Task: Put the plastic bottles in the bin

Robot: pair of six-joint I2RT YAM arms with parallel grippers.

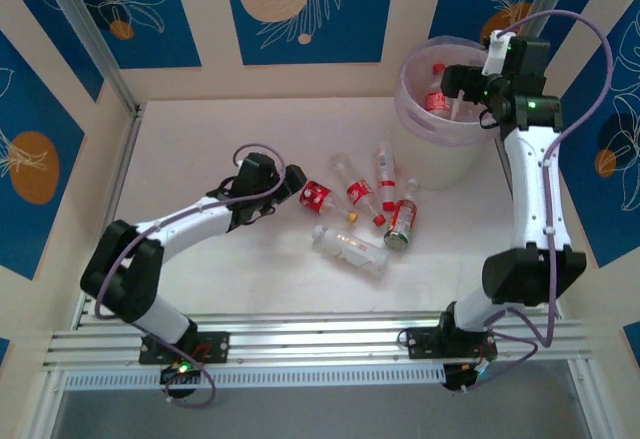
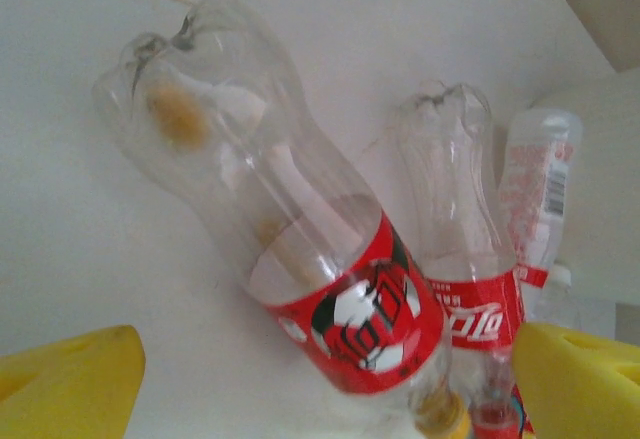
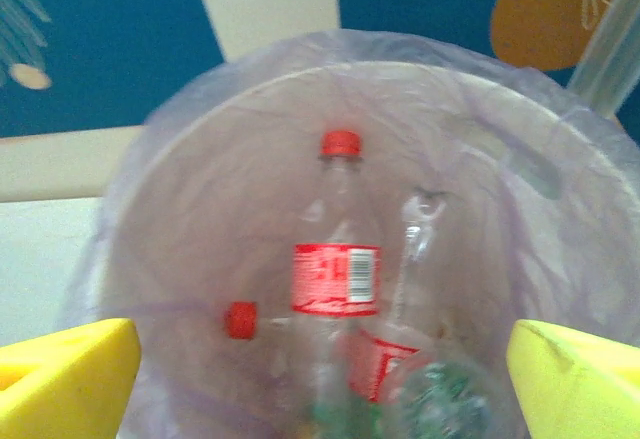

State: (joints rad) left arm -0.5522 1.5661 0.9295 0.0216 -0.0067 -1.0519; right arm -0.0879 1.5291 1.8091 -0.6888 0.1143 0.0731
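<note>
Plastic bin, big, round and pale pink-white, stands at the far right of the white table. The right gripper hangs over it with its yellow fingers wide apart, holding nothing. The left gripper is low near the middle of the table, and its fingers are wide apart too. A few clear plastic bottles lie inside the bin. Five more bottles lie in a bunch mid-table. One clear bottle with a red ball-picture label lies between the left fingers, not touched. To grab it well, go down over its fat middle. Squeeze softly, because thin plastic squashes. Watch that it does not roll.
</note>
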